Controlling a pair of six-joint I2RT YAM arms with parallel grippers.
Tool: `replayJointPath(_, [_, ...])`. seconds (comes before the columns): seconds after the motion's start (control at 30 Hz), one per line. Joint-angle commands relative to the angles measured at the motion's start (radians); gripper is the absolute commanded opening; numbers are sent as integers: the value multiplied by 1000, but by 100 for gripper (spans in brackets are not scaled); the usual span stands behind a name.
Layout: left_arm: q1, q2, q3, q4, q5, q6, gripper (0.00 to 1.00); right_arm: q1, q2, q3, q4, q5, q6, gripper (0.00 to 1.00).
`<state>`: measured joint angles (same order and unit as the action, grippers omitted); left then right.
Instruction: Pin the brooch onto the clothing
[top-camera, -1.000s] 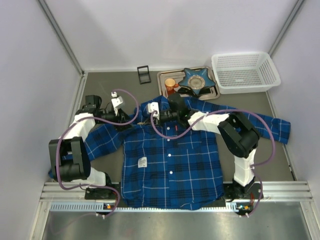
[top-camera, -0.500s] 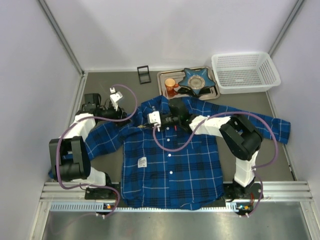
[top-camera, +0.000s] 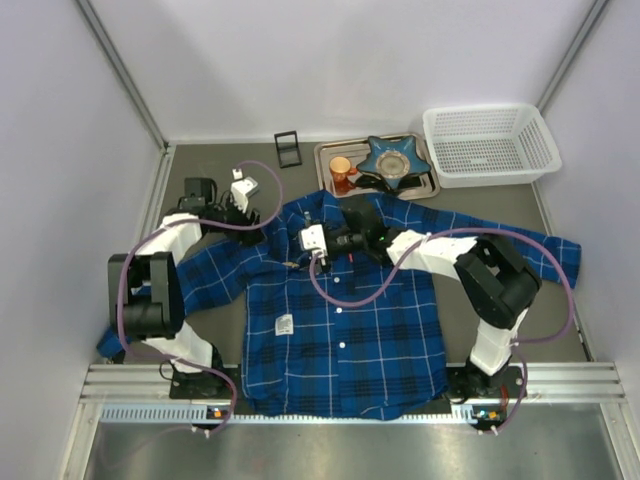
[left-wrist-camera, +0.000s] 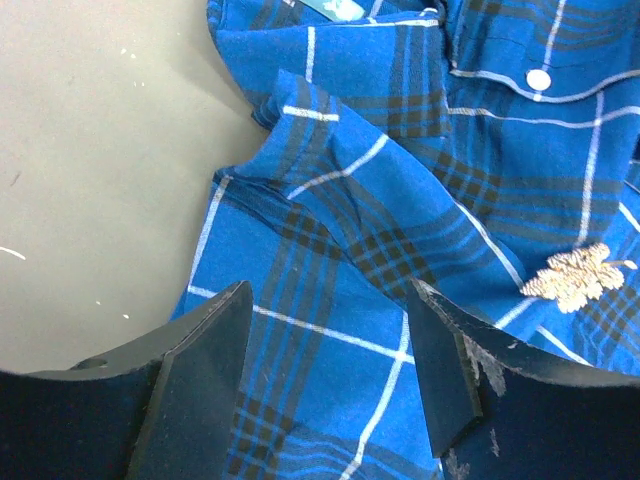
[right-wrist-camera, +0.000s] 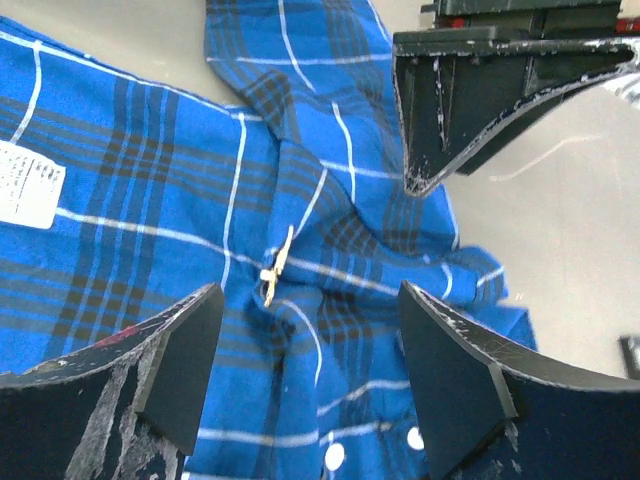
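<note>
We see that the left gripper (left-wrist-camera: 325, 330) is still over the shirt near the collar, it and the right gripper (right-wrist-camera: 308, 300) both wide open and empty, while the brooch (right-wrist-camera: 277, 265) rests on the plaid shirt (top-camera: 345, 325) at its left shoulder, seemingly pinned.

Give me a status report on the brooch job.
Left gripper open, empty. Right gripper open, empty. Brooch on shirt, ungripped. Nothing blocking it.

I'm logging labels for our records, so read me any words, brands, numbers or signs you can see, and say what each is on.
White label on the plaid shirt: faint grey print, too small and blurred to read.
No other words, brands, numbers or signs can be read in any view.
</note>
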<state>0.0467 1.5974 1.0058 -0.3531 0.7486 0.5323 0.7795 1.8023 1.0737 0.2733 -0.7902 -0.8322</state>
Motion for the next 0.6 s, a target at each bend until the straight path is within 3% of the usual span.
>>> replayJointPath(0.0, [-42,64,97,-36,-92,-23,69,-65,-77,87,-147,44,113,74])
replayJointPath(0.13, [-42,142,215,-90,-106,-40,70,-208,-81,161,-302,100,273,82])
replayJointPath(0.3, [-73,249,349,-162,-48,-67,70,-370,-60,268,-560,155,326,79])
replayJointPath(0.57, [-143,375,525,-158,-109,-172,70,-506,23,318,-638,368,364,72])
